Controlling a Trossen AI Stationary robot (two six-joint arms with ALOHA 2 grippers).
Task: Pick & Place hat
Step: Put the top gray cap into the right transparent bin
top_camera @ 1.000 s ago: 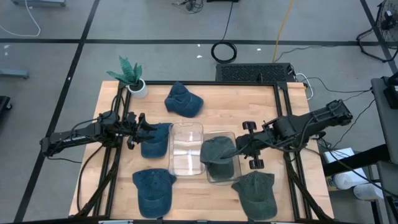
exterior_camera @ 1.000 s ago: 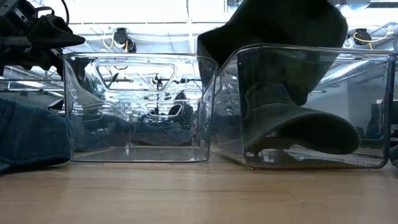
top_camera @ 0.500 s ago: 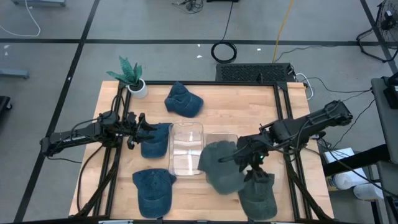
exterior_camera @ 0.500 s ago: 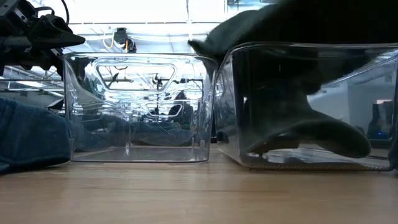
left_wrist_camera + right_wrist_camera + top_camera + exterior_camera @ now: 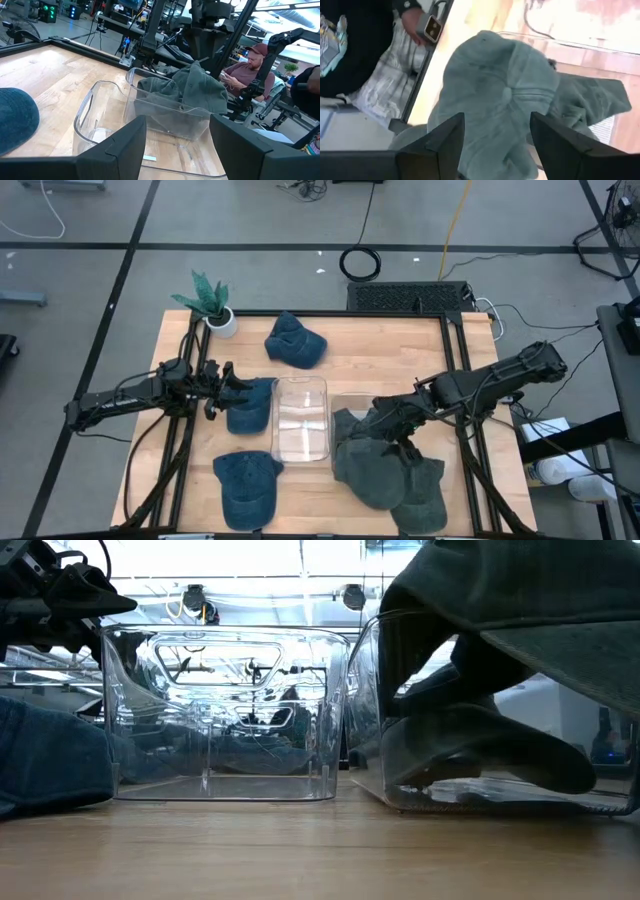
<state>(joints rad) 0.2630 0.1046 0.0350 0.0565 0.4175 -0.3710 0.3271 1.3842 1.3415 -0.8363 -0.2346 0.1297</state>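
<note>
High view looks straight down, low view level and close, both sharing the two clear bins point(image 5: 300, 420) point(image 5: 225, 715).

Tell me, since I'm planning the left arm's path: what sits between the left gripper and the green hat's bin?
The empty clear bin, seen in the high view, beside the right bin.

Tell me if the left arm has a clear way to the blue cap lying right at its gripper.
Probably yes. The left gripper stands open right at the edge of the blue cap, with nothing between them. The empty clear plastic bin sits on the cap's far side, out of the way.
</note>
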